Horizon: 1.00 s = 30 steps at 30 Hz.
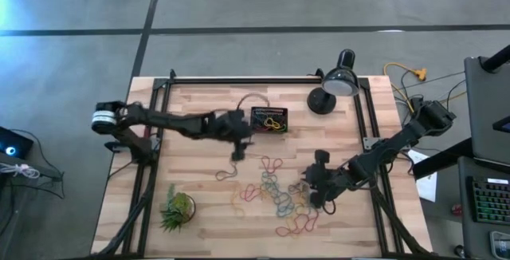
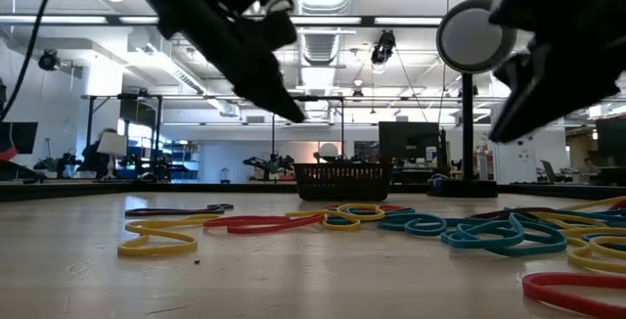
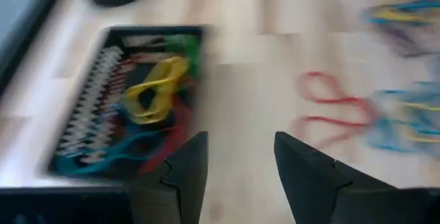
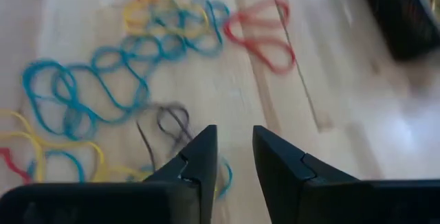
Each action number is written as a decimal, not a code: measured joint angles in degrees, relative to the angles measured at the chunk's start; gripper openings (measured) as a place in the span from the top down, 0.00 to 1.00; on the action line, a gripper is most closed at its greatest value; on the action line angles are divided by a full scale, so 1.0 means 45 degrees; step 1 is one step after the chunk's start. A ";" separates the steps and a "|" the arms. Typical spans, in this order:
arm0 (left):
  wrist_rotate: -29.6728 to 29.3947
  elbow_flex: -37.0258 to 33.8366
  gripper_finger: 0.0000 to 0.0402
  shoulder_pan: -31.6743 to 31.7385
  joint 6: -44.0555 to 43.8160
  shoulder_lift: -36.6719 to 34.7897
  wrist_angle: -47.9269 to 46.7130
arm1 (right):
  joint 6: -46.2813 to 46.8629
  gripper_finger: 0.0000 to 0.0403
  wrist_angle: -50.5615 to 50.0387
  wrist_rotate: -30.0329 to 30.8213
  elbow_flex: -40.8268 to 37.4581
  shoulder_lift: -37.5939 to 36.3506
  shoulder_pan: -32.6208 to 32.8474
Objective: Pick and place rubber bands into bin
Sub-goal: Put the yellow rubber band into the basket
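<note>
High view: rubber bands [image 1: 275,196] multicoloured, tangled, scattered.

A: so where's the bin [image 1: 269,120]?
B: back middle of the table [image 1: 199,220], few bands inside. lamp [image 1: 333,88] sits to its right.
A: and the loose bands [image 1: 275,192]?
B: spread in front of the bin, toward the right. plant [image 1: 177,208] is front left, well apart from them.
</note>
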 joint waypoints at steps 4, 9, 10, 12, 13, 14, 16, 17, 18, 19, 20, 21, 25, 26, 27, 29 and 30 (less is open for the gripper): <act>-0.0017 -0.0957 0.62 -0.1591 -0.0033 -0.0883 0.0032 | 0.1501 0.75 -0.0025 -0.0919 -0.0568 0.0000 0.0000; -0.0454 -0.1941 0.62 -0.2967 -0.0078 -0.1807 0.0817 | 0.3092 0.70 -0.0034 -0.2017 -0.0794 -0.0019 0.0005; -0.0611 -0.2115 0.62 -0.3124 -0.0149 -0.1959 0.0892 | 0.3363 0.70 0.0033 -0.2201 -0.0808 0.0003 0.0005; -0.0784 -0.2320 0.62 -0.3326 -0.0346 -0.2193 0.1643 | 0.3723 0.69 0.0040 -0.2567 -0.0858 0.0074 0.0005; -0.0868 -0.2488 0.62 -0.3376 -0.0364 -0.2339 0.1719 | 0.3813 0.68 0.0023 -0.2664 -0.0870 0.0126 0.0005; -0.0916 -0.2580 0.62 -0.3393 -0.0368 -0.2414 0.1730 | 0.3909 0.68 0.0098 -0.2687 -0.0865 0.0190 0.0007; -0.0919 -0.2591 0.62 -0.3398 -0.0367 -0.2420 0.1886 | 0.4100 0.68 0.0160 -0.2740 -0.0884 0.0318 0.0056; -0.0922 -0.2635 0.62 -0.3395 -0.0375 -0.2424 0.1810 | 0.4106 0.68 0.0279 -0.2744 -0.0890 0.0441 0.0059; -0.0924 -0.2649 0.62 -0.3390 -0.0394 -0.2430 0.1782 | 0.4106 0.68 0.0394 -0.2767 -0.0880 0.0537 0.0093; -0.0942 -0.2647 0.62 -0.3386 -0.0393 -0.2419 0.1828 | 0.4118 0.68 0.0370 -0.2861 -0.0903 0.0578 0.0124; -0.1001 -0.2645 0.62 -0.3388 -0.0393 -0.2401 0.1840 | 0.4158 0.68 0.0355 -0.2928 -0.0922 0.0653 0.0136; -0.1021 -0.2645 0.62 -0.3383 -0.0393 -0.2389 0.1831 | 0.4245 0.69 0.0516 -0.3053 -0.0903 0.0757 0.0136; -0.1234 -0.2645 0.62 -0.3384 -0.0393 -0.2338 0.1836 | 0.4574 0.70 0.0537 -0.3374 -0.0953 0.1160 0.0175; -0.1248 -0.2659 0.62 -0.3388 -0.0388 -0.2338 0.1790 | 0.4582 0.70 0.0559 -0.3392 -0.0958 0.1265 0.0175; -0.1253 -0.2659 0.62 -0.3383 -0.0393 -0.2347 0.1802 | 0.4577 0.71 0.0578 -0.3451 -0.0963 0.1315 0.0175; -0.1261 -0.2663 0.62 -0.3383 -0.0388 -0.2347 0.1831 | 0.4509 0.71 0.0550 -0.3453 -0.0922 0.1464 0.0170; -0.1269 -0.2674 0.62 -0.3387 -0.0388 -0.2347 0.1795 | 0.4439 0.72 0.0475 -0.3453 -0.0898 0.1481 0.0165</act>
